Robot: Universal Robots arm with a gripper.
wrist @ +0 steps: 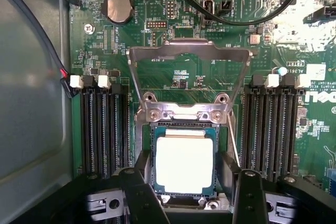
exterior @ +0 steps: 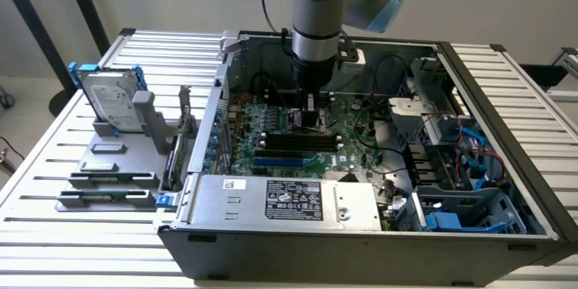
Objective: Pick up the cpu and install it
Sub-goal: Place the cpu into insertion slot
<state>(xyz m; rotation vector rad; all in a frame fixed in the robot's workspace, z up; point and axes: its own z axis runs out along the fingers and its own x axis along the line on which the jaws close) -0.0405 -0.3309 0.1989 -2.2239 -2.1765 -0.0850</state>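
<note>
Cpu [wrist: 185, 165] lying in motherboard [wrist: 157, 40] socket (retention frame [wrist: 189, 51] raised), claw [wrist: 186, 159] straddling it, grip impossible to tell

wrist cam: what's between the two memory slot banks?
In the wrist view, the cpu, silver top up, lies between one memory slot bank and the other. The open metal retention frame lies in the same stretch, next to it.
</note>
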